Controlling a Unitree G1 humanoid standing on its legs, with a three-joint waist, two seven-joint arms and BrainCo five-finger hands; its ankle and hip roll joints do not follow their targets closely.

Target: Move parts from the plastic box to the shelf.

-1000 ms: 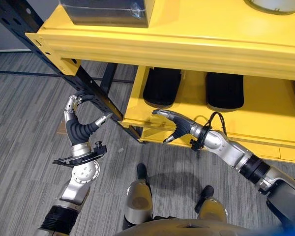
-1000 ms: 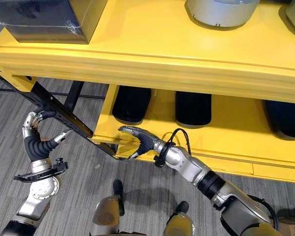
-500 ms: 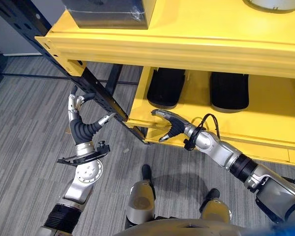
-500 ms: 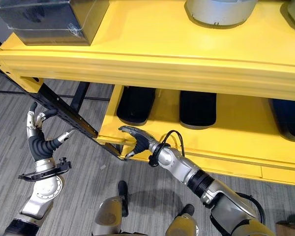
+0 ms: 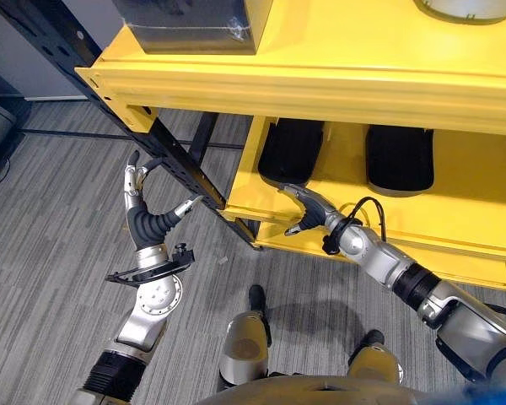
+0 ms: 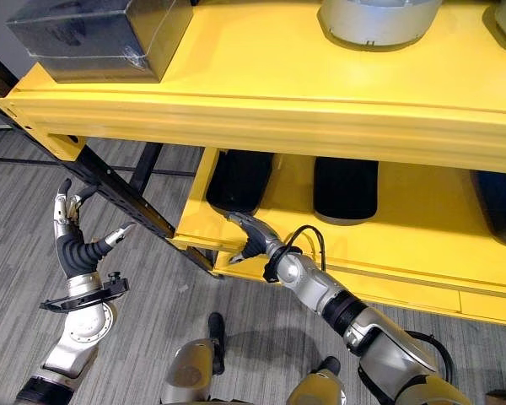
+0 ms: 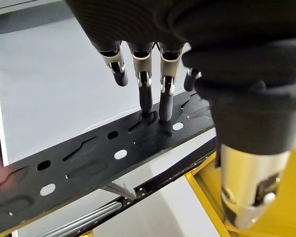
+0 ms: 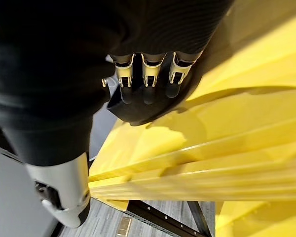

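My left hand [image 5: 143, 221] is open and empty, its straight fingers [image 7: 144, 86] reaching toward the black perforated upright [image 5: 167, 153] of the yellow shelf [image 5: 320, 80]. My right hand [image 5: 309, 215] is open with relaxed fingers and holds nothing. It hovers at the front edge of the lower level, just before a black part [image 5: 291, 150]. A second black part [image 5: 399, 159] lies beside that one. A dark plastic box [image 6: 97, 40] stands on the top level at the left.
Grey round containers [image 6: 379, 17] stand on the top level at the right. A dark blue part [image 6: 497, 202] lies far right on the lower level. Grey carpet [image 5: 42, 253] stretches to the left of the shelf.
The view has shifted. My left hand's fingers are still spread beside the upright. My right hand has moved closer to the left black part on the lower level.
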